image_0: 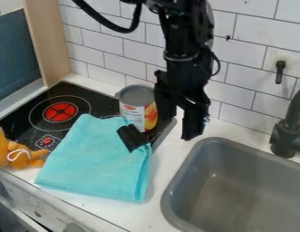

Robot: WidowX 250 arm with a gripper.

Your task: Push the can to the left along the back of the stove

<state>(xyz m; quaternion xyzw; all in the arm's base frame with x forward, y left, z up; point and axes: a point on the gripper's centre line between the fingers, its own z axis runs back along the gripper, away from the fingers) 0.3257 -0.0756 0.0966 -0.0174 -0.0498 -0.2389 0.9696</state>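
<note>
Bright, soft, indoor-looking light, fairly even over the white wall tiles [246,34] and tabletop [171,164]; source direction hard to tell; faint, soft-edged shadow along the right edge of the turquoise cloth [94,158]; dull sheen on the floor of the grey sink [234,195]; black arm [181,43] mostly dark, small pale highlights on its joints; deeper shade at lower left, below the tabletop edge; tile joints run nearly straight.

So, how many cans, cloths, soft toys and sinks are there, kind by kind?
Cans: 1, the can on the stove side
Cloths: 1, the turquoise cloth
Soft toys: 1, the orange toy
Sinks: 1, the grey sink
Total: 4
</note>
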